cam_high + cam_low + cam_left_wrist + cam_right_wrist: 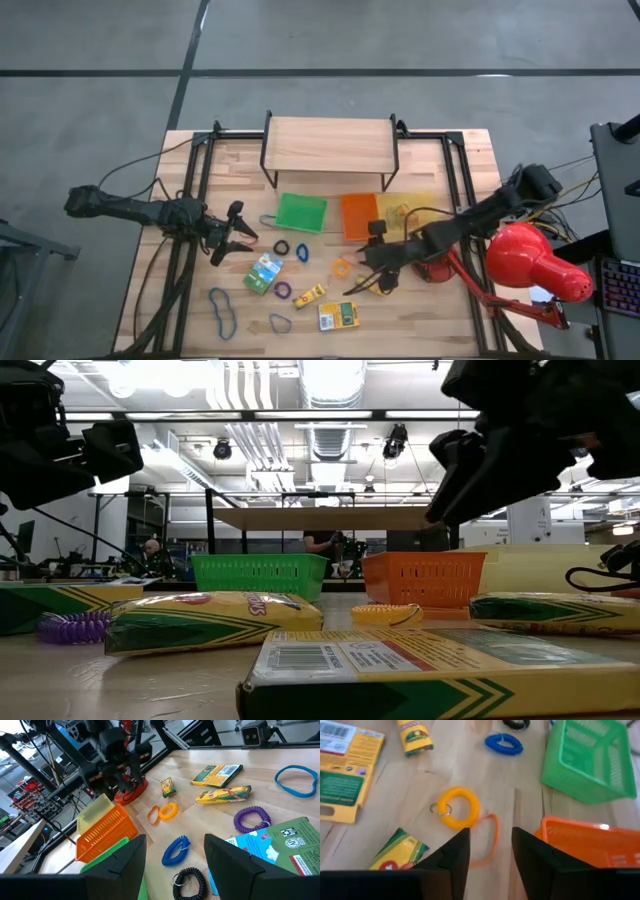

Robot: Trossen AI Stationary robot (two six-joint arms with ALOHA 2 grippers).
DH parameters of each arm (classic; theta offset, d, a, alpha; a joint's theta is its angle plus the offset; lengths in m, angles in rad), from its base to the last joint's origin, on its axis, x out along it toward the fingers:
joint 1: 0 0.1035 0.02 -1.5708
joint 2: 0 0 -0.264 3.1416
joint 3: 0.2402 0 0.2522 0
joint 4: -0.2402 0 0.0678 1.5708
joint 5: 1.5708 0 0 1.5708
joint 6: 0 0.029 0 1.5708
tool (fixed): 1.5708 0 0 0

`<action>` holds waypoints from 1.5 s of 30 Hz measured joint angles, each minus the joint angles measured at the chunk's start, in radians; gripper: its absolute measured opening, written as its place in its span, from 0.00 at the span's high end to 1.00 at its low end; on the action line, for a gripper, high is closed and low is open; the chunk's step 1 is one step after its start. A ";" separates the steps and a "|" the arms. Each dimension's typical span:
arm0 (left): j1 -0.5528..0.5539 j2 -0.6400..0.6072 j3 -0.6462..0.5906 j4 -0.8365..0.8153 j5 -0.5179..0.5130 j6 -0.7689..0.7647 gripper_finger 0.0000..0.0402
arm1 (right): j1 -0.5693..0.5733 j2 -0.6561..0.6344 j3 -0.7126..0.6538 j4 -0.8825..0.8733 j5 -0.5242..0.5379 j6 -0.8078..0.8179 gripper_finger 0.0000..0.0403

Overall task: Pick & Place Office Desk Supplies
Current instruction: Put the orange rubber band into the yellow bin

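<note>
Coil bands lie on the wooden table: a yellow-orange one with a thin orange loop beside it, a blue one, a black one and a purple one. Crayon boxes, a flat yellow box and a green-and-blue box lie flat among them. My right gripper hovers open, slanting down, just short of the yellow-orange coil, with nothing between its fingers. My left gripper stands open at the table's left, near the black and blue coils.
A green tray, an orange tray and a yellow tray stand in a row before a wooden shelf. A red desk lamp fills the right edge. Blue rubber bands lie near the front left.
</note>
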 joint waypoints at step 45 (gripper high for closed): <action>0.000 0.000 0.000 0.000 0.000 0.001 0.49 | 0.006 0.217 0.017 0.051 -0.103 0.321 0.66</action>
